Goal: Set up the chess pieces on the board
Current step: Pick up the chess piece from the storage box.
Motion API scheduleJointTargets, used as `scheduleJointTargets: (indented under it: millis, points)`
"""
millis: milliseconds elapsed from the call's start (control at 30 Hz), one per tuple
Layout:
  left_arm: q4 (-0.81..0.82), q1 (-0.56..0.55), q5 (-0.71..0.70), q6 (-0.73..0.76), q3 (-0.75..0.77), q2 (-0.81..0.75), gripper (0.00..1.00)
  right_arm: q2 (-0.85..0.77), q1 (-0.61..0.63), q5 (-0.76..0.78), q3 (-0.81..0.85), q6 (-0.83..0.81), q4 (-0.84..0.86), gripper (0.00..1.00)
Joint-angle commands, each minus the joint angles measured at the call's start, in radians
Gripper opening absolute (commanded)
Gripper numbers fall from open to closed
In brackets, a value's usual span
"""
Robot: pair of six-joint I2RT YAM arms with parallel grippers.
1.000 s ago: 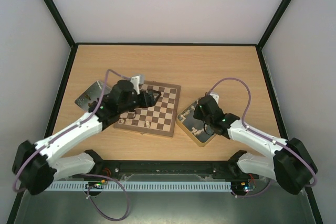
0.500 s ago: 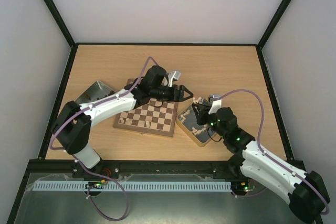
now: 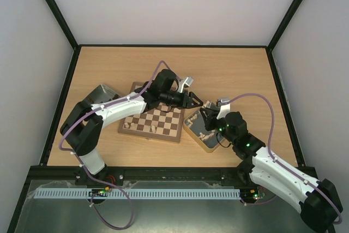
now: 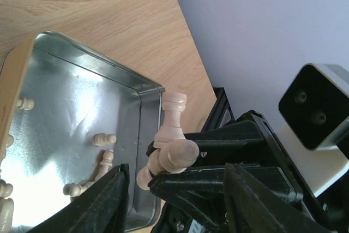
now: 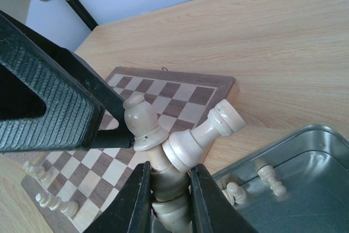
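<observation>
Grey tray (image 3: 100, 92) sits near left edge of tabletop, partly under the L arm. The board (image 3: 163, 118) lies flat just left of centre, a bit toward near edge, w/ a few pale pieces (image 3: 156, 128) on its near rows.

L gripper (image 3: 194, 100) hangs over the board's far right corner. Jaws are spread wide, nothing between them. One L finger (image 5: 49, 107) is right beside the bunch held by the R side; can't tell if it touches.

Tin (image 4: 71, 107) is just right of the board, right of centre, w/ several loose pieces (image 4: 103, 139) lying on its floor.

R gripper (image 5: 168, 192) is above the tin's board-side edge, jaws pinching a bunch of chess pieces (image 5: 163, 159). At least 3 pale ones are crossed together, incl. a rook (image 5: 204, 132) tilted out to the right and a round-headed piece (image 5: 139, 118) leaning left. Bunch is in the air, off the tin floor.
</observation>
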Motion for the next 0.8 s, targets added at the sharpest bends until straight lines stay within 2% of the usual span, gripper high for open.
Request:
scheduleJointTargets:
  millis: [0, 100, 367, 433, 567, 633, 767]
  points:
    - [0.024, -0.012, 0.02, 0.002, 0.038, 0.023, 0.48, 0.01, -0.003, -0.002, 0.038, -0.015, -0.014, 0.03]
    - [0.033, -0.016, 0.017, -0.002, 0.043, 0.035, 0.41, 0.011, -0.002, -0.009, 0.054, -0.011, -0.032, 0.03]
    - [0.042, -0.03, 0.005, -0.005, 0.055, 0.062, 0.33, 0.007, -0.003, -0.024, 0.053, 0.01, -0.062, 0.03]
    - [0.053, -0.03, 0.004, -0.009, 0.058, 0.062, 0.26, 0.004, -0.002, -0.02, 0.052, 0.021, -0.071, 0.03]
    - [0.079, -0.031, 0.011, -0.019, 0.059, 0.06, 0.06, 0.004, -0.003, -0.009, 0.06, 0.055, -0.103, 0.05]
    - [0.078, -0.032, 0.014, -0.019, 0.06, 0.063, 0.03, 0.004, -0.002, 0.009, 0.069, 0.074, -0.128, 0.1]
    - [0.07, -0.032, 0.013, -0.01, 0.06, 0.063, 0.03, 0.005, -0.002, 0.028, 0.084, 0.112, -0.173, 0.33]
